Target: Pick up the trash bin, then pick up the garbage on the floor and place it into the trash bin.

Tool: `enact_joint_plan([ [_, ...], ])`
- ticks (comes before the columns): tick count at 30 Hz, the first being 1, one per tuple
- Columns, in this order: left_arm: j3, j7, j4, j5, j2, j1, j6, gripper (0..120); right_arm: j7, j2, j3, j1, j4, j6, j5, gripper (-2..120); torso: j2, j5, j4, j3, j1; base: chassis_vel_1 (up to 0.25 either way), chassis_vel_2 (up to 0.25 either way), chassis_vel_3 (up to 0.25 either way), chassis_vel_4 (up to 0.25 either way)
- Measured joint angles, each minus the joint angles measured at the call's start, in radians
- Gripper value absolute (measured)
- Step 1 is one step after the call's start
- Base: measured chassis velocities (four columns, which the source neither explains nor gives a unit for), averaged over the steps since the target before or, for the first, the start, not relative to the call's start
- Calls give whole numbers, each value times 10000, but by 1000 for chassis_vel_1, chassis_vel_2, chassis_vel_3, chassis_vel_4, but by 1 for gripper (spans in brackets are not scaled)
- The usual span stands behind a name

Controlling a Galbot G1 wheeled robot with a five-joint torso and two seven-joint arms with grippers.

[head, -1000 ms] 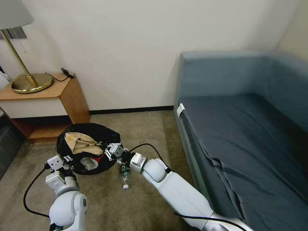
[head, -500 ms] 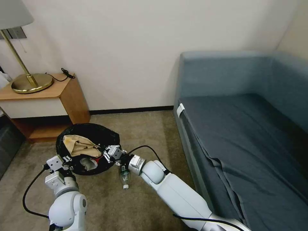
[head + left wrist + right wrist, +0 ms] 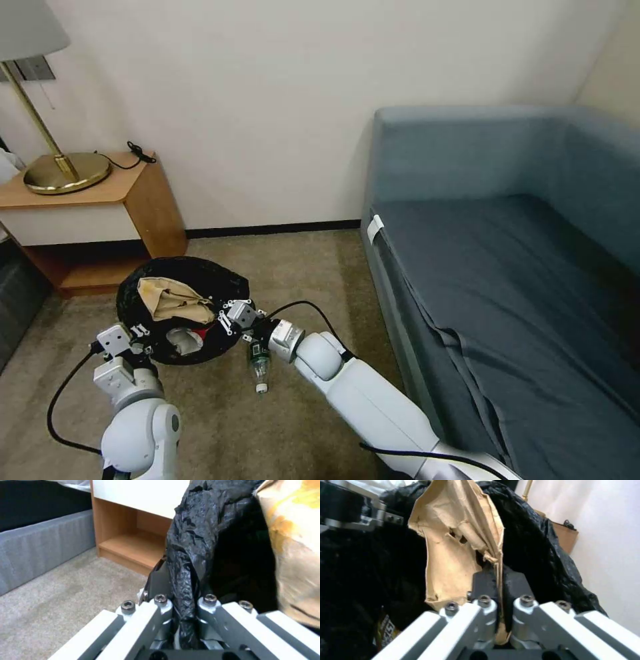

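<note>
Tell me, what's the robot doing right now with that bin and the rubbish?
Left tool clamped on the trash bin liner rim. Right tool pinching the paper bag over the bin mouth. Bottle on the carpet beside the bin.
</note>
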Motion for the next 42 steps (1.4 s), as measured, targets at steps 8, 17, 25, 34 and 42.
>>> enact_joint_plan([
  [8, 38, 0, 15, 11, 0, -69, 0, 4, 121, 13, 24, 41, 8, -56, -21, 35, 0, 0, 0, 0, 0, 0, 0, 0, 0],
  [17, 51, -9, 42, 35, 0, -74, 16, 4, 130, -20, 52, -7, 116, -89, -18, 68, 0, 0, 0, 0, 0, 0, 0, 0, 0],
  [25, 75, -19, 31, 56, 0, -106, 45, 4, 155, -25, 114, 22, 216, -138, -5, 95, 0, 0, 1, 0, 0, 0, 0, 0, 0],
  [34, 81, -20, 32, 69, 0, -75, 48, 4, 156, -38, 207, 29, 220, -139, 12, 100, 0, 0, 0, 0, 0, 0, 0, 0, 0],
  [42, 84, -21, 41, 85, 0, -64, 48, 4, 156, -24, 227, 81, 239, -139, 26, 100, 0, 0, 0, 0, 0, 0, 0, 0, 0],
])
